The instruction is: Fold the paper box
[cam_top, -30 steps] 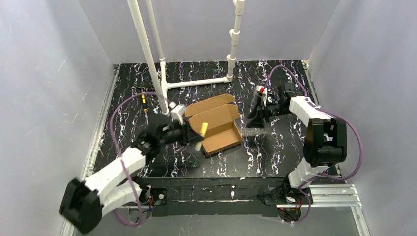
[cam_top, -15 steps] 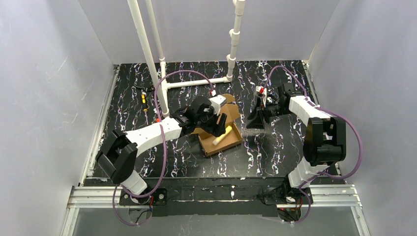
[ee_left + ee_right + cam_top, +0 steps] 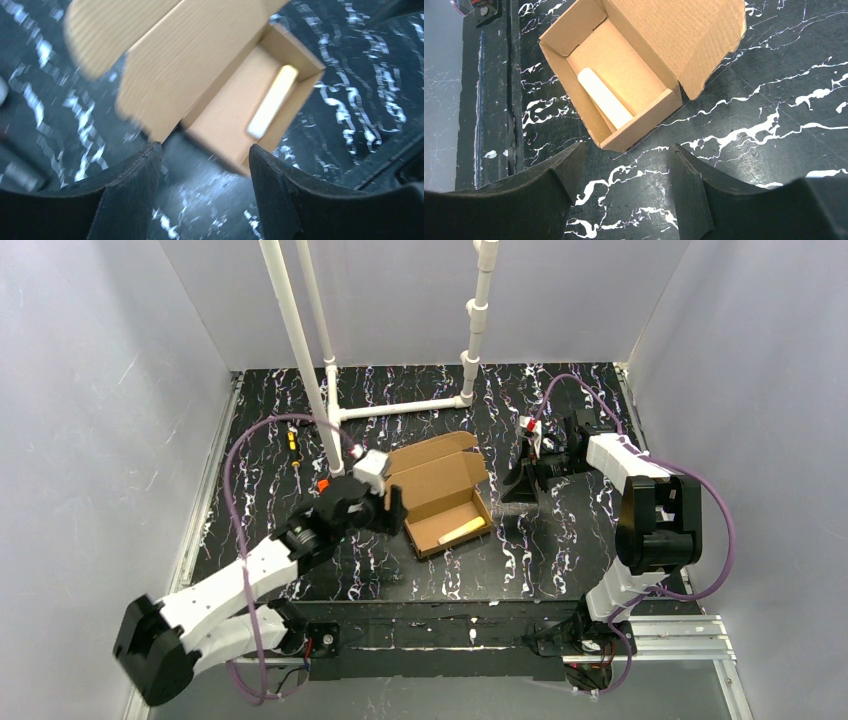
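Now the paper box (image 3: 440, 490) sits on the black marbled table (image 3: 560, 560) just in front of the white pipe frame (image 3: 400, 408), with its lid raised and a pale stick (image 3: 458, 532) in its tray. The left gripper (image 3: 202, 150), near the frame's post, and the right gripper (image 3: 625, 147), right of the frame, both gape wide and hold nothing.

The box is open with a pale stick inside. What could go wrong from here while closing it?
The paper box sits loose, with left claw and right claw both open and holding nothing: a push on the lid might slide it instead of folding. The pale stick lies along the wall opposite the lid, so a tuck-in flap could jam on it.
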